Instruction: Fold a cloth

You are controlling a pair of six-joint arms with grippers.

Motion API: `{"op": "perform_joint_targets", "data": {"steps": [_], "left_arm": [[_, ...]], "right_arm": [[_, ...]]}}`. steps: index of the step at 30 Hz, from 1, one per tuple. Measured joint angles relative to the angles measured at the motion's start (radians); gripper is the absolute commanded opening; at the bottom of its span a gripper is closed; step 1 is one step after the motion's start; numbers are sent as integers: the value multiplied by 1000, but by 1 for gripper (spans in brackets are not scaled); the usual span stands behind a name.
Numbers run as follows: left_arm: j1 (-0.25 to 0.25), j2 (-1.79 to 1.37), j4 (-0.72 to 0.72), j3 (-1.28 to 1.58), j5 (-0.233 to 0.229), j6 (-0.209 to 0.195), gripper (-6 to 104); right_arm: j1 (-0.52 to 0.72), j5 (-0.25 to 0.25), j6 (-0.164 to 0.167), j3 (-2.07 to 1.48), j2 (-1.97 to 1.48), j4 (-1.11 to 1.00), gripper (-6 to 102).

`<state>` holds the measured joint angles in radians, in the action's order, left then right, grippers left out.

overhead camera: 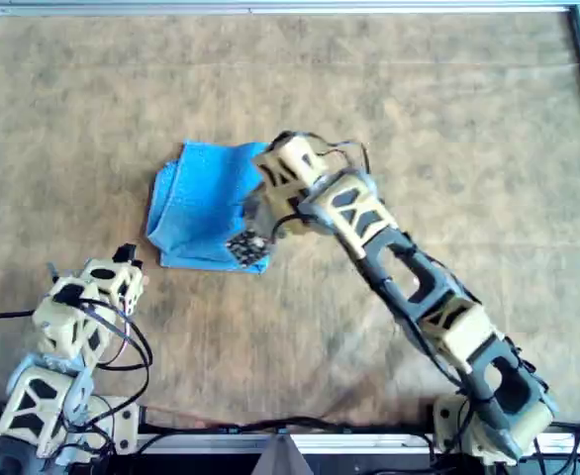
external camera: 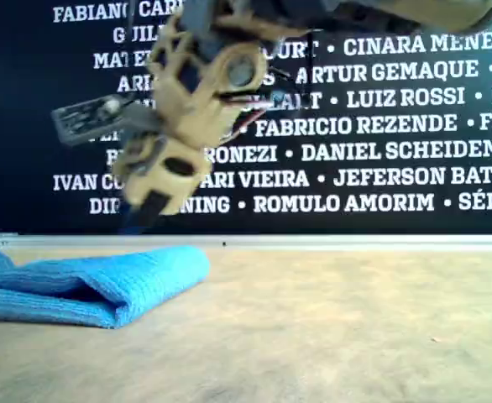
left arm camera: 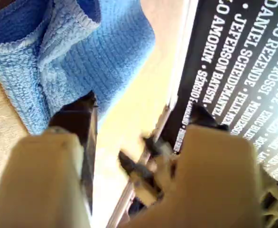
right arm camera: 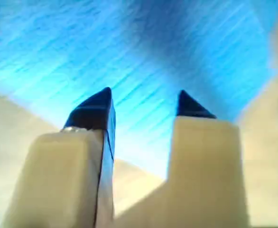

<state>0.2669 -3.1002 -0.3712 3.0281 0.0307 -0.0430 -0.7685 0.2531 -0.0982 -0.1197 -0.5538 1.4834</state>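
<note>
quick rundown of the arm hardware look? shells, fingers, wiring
Both arms have cream-beige shells over black joints, with dark cut-out panels along the links. The right gripper and left gripper each carry two blocky beige fingers tipped with black pointed pads. Loose black cables loop around both arms' wrists and bases.

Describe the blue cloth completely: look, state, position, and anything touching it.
The cloth is a bright sky-blue towel with a fuzzy, ribbed-looking weave and a thin hem. It lies folded into a layered, roughly rectangular bundle with a rounded fold visible in the exterior view. It rests on the tan table, left of centre in the overhead view. The right gripper hangs open above it, at its right edge in the overhead view; contact cannot be told. The left gripper is apart from it.
</note>
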Motion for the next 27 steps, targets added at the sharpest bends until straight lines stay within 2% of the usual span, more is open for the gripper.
{"op": "perform_joint_targets", "data": {"steps": [2, 4, 6, 13, 18, 23, 27], "left_arm": [[0, 0, 0, 0, 0, 0, 69], [0, 0, 0, 0, 0, -5, 69], [0, 0, 0, 0, 0, -8, 69], [0, 0, 0, 0, 0, -8, 68], [0, 0, 0, 0, 0, -8, 68], [0, 0, 0, 0, 0, -5, 68], [0, 0, 0, 0, 0, 0, 68]], "right_arm": [[21, 0, -5, 0, -9, 89, 17], [51, 0, 6, 0, -9, 104, 6], [98, 0, 2, 0, -9, 109, -3], [291, 0, 0, 0, -17, 121, 0], [422, 0, 0, -55, -155, 124, 0], [491, 0, 0, -331, -439, 126, 0], [598, -2, 6, -620, -741, 126, 0]]}}
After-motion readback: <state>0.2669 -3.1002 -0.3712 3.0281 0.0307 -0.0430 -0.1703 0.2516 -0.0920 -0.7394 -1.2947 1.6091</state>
